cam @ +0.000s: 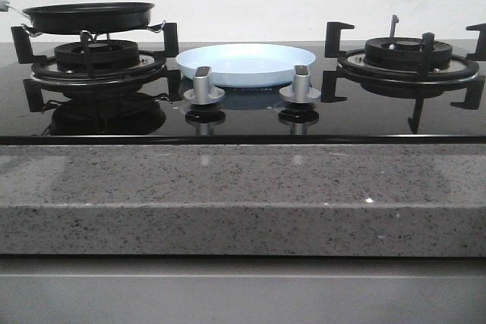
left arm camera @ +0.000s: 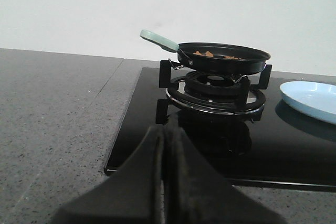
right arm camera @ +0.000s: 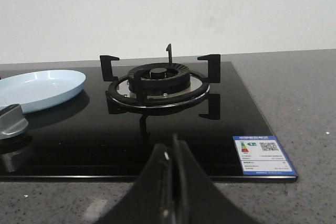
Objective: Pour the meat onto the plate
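A blue-and-white label point(right arm camera: 264, 156) lies flat on the black glass hob point(right arm camera: 173, 129) at its near corner, beside the burner point(right arm camera: 158, 84). It carries a coloured energy-rating arrow scale, a QR code and rows of small print beneath a blue header, none of which can be read at this size. No other text, brand, number or sign can be made out in any view.

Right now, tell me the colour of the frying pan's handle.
Pale mint green; the frying pan's handle shows best in the left wrist view.
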Robot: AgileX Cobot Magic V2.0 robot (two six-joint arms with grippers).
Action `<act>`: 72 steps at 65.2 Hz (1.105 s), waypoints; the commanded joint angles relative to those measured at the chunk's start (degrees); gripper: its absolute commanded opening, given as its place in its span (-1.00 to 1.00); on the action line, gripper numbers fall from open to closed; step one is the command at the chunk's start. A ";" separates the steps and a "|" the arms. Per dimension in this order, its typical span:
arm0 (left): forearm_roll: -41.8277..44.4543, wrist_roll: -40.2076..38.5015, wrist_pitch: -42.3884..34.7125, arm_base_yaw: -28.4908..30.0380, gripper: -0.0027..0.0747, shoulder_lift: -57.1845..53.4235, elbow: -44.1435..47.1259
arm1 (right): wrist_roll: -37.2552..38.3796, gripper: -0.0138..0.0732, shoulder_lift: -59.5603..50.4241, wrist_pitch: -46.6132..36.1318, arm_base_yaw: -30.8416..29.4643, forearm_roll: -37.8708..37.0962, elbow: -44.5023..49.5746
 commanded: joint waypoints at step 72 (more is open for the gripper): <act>-0.38 -0.33 -5.70 -0.38 -0.98 -0.69 -4.63 | -0.44 -0.85 -0.89 -0.86 -0.35 -0.25 -2.96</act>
